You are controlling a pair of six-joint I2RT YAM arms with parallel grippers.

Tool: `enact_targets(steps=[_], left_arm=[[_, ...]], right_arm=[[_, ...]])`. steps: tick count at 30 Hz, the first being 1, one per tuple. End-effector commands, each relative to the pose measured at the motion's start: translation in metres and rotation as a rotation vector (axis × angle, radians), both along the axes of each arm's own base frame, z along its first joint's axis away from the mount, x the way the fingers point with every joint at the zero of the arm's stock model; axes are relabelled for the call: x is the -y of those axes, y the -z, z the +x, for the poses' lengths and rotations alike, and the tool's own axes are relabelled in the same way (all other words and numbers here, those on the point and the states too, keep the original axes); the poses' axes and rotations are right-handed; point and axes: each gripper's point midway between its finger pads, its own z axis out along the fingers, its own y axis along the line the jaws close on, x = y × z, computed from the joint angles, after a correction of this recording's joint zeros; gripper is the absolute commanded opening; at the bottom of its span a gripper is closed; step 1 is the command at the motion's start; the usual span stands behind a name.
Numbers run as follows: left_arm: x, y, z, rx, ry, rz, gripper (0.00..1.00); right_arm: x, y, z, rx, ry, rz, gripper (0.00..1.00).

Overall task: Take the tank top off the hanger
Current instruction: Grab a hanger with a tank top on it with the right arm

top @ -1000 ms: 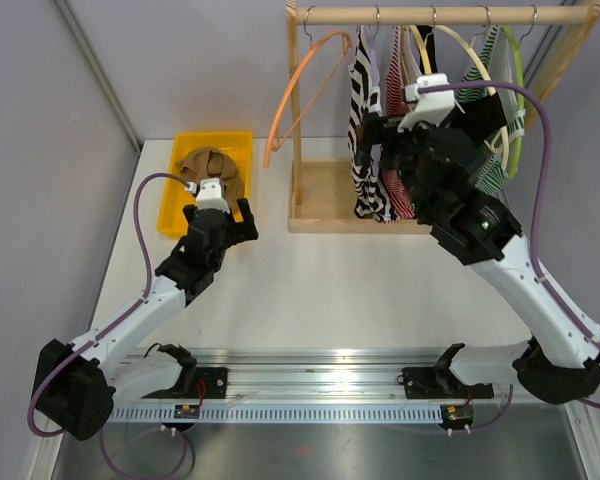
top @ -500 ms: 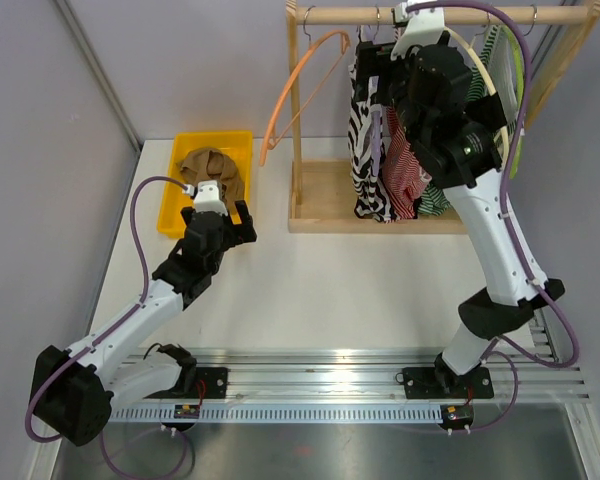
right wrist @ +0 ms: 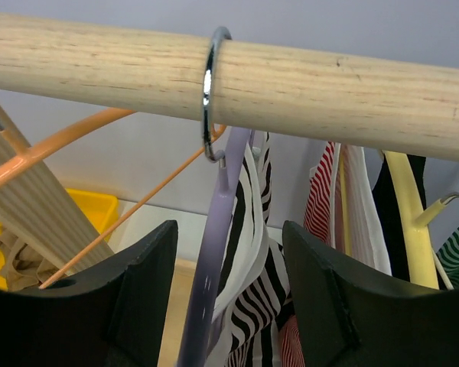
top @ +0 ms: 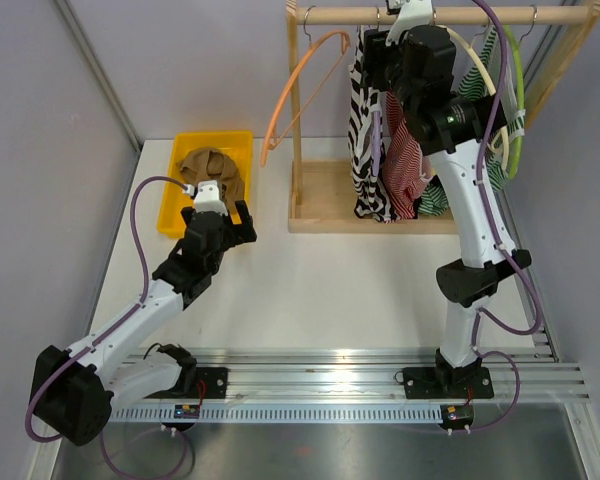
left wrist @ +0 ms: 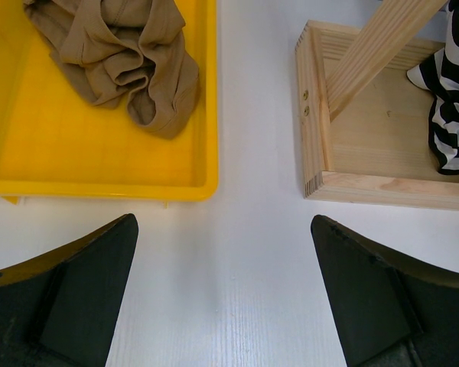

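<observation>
Tank top (top: 364, 150), the black-and-white striped one, hangs from the wooden rail (top: 480, 15) of the rack at the far edge of the tabletop (top: 330, 290). From above, you see your right gripper (top: 377, 45) raised to the rail at the top of that garment. An orange hanger (top: 300, 85) hangs bare at the rail's left end. Your left gripper (top: 239, 213) hovers low over the tabletop, just beside the near right corner of the yellow bin (top: 215, 135) in the far left corner. A brown garment (top: 210, 170) lies crumpled in the bin.

On the left wrist, the jaws stand wide with nothing between them. The bin's near wall is ahead on the left, and the rack's wooden base (left wrist: 367, 122) is ahead on the right, with the tank top's hem over it.

On the right wrist, the jaws are partly spread on either side of the purple hanger (right wrist: 214, 260) carrying the tank top. The left finger is clear of the hanger. Whether the right finger touches the fabric, you cannot tell. The hanger's metal ring (right wrist: 209, 92) loops over the rail just above.
</observation>
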Motion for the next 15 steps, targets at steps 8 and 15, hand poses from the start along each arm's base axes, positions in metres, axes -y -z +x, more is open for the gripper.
enact_targets(steps=[8,15], left_arm=[[0.000,0.001,0.005,0.020,-0.014,0.000,0.99],[0.001,0.003,0.007,0.012,-0.016,0.007,0.99]], right_arm=[[-0.002,-0.007,0.013,0.025,-0.057,0.051,0.55],[-0.003,-0.004,0.018,0.022,-0.064,0.049,0.42]])
